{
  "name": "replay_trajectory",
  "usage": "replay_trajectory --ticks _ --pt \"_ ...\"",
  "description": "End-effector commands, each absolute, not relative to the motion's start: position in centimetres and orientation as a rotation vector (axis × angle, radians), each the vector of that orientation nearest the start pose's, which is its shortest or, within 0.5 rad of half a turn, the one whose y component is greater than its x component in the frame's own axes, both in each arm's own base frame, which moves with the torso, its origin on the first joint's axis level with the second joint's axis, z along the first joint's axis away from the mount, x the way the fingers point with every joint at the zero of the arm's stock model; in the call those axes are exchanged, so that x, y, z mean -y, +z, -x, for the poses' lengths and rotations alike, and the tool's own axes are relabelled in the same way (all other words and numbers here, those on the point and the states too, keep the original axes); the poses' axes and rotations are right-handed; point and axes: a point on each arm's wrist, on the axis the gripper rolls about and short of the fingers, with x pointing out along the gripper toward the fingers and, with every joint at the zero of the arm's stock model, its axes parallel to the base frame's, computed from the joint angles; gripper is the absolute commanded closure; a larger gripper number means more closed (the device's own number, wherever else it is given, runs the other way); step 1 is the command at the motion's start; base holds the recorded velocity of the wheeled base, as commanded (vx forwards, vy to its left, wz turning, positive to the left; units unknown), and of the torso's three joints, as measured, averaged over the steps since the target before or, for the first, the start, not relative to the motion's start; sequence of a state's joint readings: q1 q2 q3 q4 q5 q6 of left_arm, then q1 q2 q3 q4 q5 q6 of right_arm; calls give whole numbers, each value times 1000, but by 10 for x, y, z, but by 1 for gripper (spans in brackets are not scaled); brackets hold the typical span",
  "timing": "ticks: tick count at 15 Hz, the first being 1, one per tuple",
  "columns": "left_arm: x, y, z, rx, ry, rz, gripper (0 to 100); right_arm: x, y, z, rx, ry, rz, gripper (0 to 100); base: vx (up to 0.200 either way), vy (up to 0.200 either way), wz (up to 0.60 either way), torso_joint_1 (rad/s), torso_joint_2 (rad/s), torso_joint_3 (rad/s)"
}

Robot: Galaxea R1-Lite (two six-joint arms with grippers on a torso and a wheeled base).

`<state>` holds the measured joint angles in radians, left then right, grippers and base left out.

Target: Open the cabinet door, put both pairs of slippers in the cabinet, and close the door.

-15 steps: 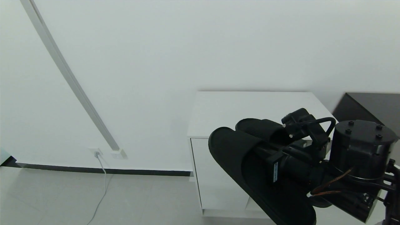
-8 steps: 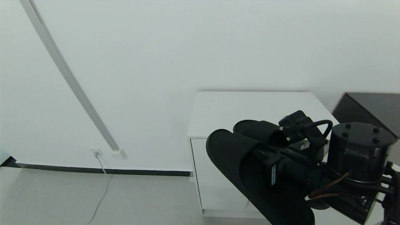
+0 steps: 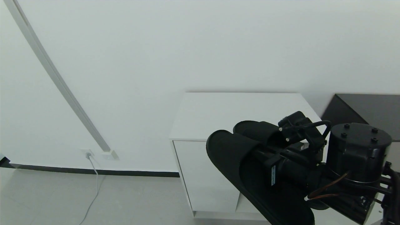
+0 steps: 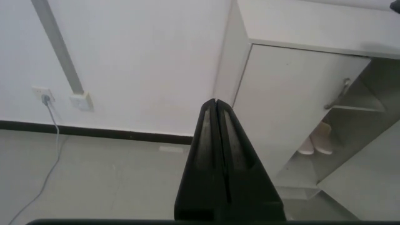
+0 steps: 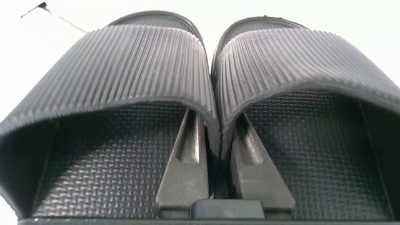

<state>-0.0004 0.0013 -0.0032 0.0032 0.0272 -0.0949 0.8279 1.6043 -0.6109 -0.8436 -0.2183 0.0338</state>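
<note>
**Slipper task, carrying stage.** The cabinet (image 3: 231, 112) stands against the wall (image 3: 200, 47). In the left wrist view its left door (image 4: 294, 106) is shut, with the handle (image 4: 340, 94) at the door's free edge and the shelves (image 4: 359, 107) exposed beside it, where the right half stands open. A pale pair (image 4: 315, 140) of slippers lies low inside the cabinet, side by side.

The right hand (image 5: 217, 125) holds the black pair (image 3: 237, 156) in front of the cabinet, clear of the floor (image 3: 47, 200). Its fingers (image 5: 187, 156) sit one inside each slipper. They are closed toward each other and pinch the two adjoining strap walls together, so both slippers hang from a single grip.

The left hand (image 4: 215, 109) is closed on nothing, its fingers pressed flat together. It is held out in front of the cabinet, on the left door's side.

**Progress, as judged from this layout:**
- **Done:** the right door is open and one pair is stowed.
- **Under way:** the second pair is grasped and has been brought near the cabinet, but it is not yet inside.
- **Left to do:** carry the black pair into the cabinet, set it on a free shelf and release it, then swing the right door shut.

The task therefore looks more than half complete. The empty left hand seems the better placed of the two to shut the door.
</note>
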Motion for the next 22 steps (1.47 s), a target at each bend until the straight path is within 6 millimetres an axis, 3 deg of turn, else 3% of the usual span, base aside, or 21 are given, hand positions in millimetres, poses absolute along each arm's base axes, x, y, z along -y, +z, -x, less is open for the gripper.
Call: replay_trajectory --ticks 1,11,22 --pt "-1 76 23 0 26 95 100 -196 178 -186 -145 607 45 100 0 -200 0 2 2 2" --pt "-1 76 23 1 26 94 100 -197 177 -187 -150 608 50 100 0 -200 0 1 2 1" --pt "-1 76 23 0 26 98 100 -197 173 -188 -162 612 54 100 0 0 0 0 0 0"
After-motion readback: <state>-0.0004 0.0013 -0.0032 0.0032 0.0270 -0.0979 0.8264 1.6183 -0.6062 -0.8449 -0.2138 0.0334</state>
